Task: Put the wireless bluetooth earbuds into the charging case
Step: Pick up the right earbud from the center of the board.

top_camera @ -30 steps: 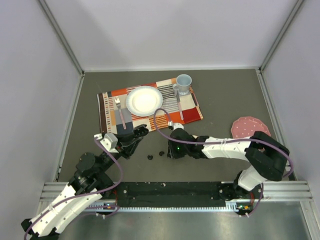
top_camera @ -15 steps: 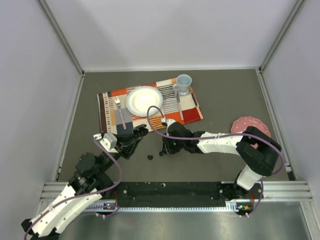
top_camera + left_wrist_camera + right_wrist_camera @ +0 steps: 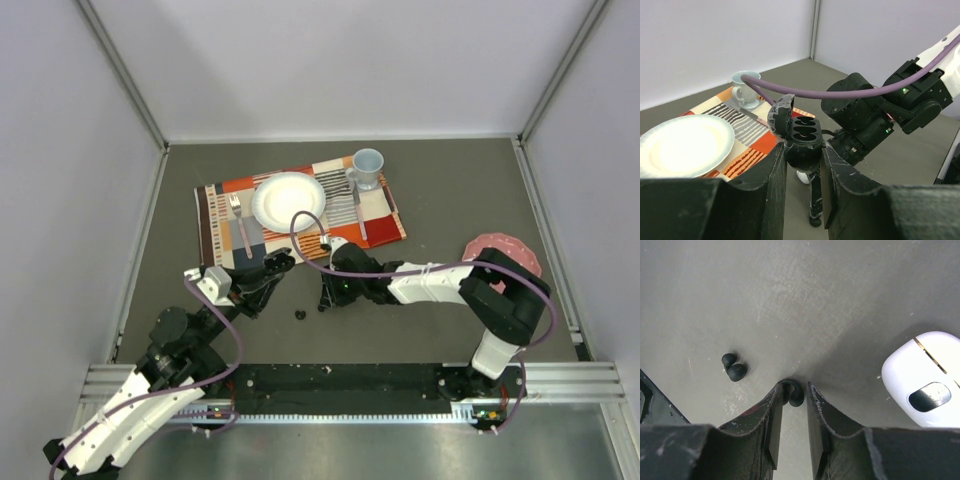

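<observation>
Open case (image 3: 802, 131) held, earbud (image 3: 796, 396) straddled
The left gripper (image 3: 802, 150) clamps the case; the right gripper (image 3: 794, 389) flanks the earbud near the front edge, grip unclear.

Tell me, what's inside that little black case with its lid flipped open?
Three oval sockets show inside the black case, and all look empty. The left end effector clamps the case's lower body, hiding whatever lies below the sockets.

Black earbud (image 3: 794, 394) between the jaws' tips, second black earbud (image 3: 735, 369) to their left, white case (image 3: 925, 385) at right
</observation>
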`<state>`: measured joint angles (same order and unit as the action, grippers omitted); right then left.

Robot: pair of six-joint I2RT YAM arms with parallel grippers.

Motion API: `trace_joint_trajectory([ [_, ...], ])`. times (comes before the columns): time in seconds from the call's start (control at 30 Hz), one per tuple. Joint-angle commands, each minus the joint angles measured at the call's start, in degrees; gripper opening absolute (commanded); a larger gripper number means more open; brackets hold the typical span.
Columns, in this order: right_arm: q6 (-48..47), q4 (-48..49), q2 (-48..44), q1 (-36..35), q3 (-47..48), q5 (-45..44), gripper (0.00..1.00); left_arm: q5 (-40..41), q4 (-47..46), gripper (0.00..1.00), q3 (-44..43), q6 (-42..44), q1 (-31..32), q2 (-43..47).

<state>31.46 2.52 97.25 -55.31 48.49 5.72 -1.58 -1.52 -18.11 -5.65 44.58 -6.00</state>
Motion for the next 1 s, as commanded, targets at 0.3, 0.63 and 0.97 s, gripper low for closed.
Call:
trace_joint_trajectory([
  [0.3, -0.97, 0.99, 1.45, 0.20, -1.55, -0.35, 0.26, 0.53, -1.99, 0.00, -1.14, 0.11, 0.07, 0.02],
  [0.63, -0.09, 1.87, 0.13, 0.03, -4.81, -0.97, 0.32, 0.44, -2.35, 0.00, -0.88, -0.24, -0.02, -0.15],
  [0.97, -0.79, 0.29, -0.13, -0.77, -4.72, -2.90, 0.36, 0.44, -3.05, 0.00, -0.53, -0.59, 0.07, -0.77],
])
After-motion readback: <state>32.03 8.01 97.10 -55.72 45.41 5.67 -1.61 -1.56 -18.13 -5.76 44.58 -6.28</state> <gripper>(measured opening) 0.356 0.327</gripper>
